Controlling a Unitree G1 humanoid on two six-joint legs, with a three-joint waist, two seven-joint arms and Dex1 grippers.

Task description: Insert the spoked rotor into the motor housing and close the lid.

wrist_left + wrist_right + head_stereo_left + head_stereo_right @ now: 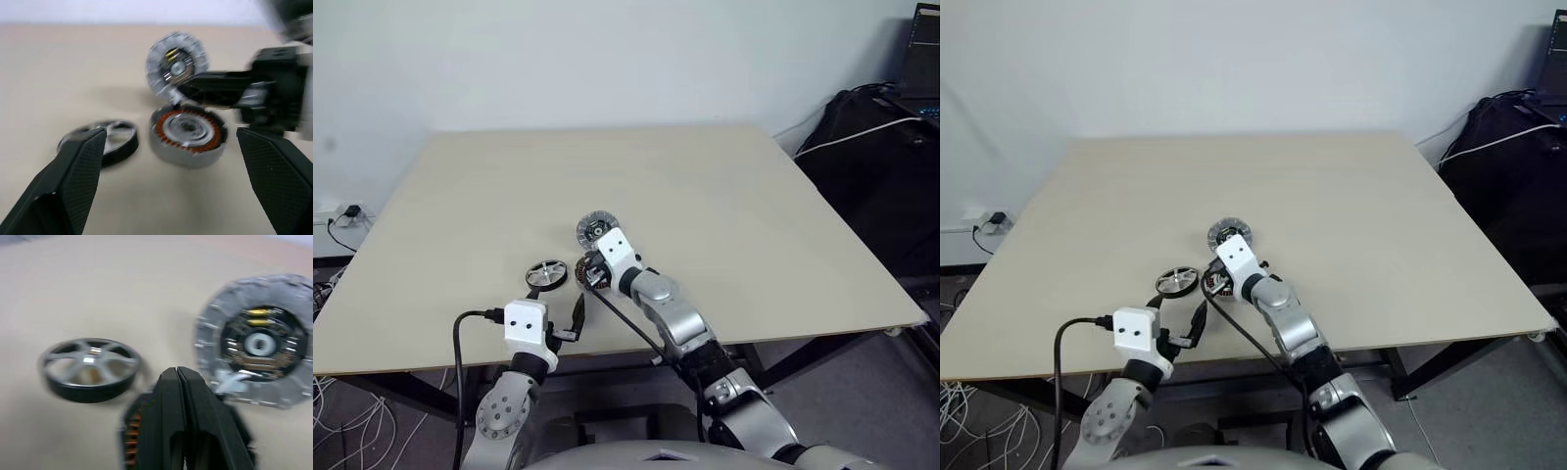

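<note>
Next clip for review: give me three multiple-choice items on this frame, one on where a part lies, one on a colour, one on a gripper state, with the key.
1. Where does the spoked rotor lie on the table?
A. Inside the motor housing
B. To the left of the motor housing
C. On top of the lid

2. What colour is the ring of windings in the motor housing?
A. Copper-brown
B. Blue
C. Green

3. How do the right gripper's fingers stand?
A. Wide apart
B. Shut on the rotor
C. Shut, holding nothing

Key: 1 B, the rotor sits alone left of the housing. 2 A, the left wrist view shows copper-brown windings. 3 C, the right wrist view shows its fingers pressed together, empty, before the lid.
</note>
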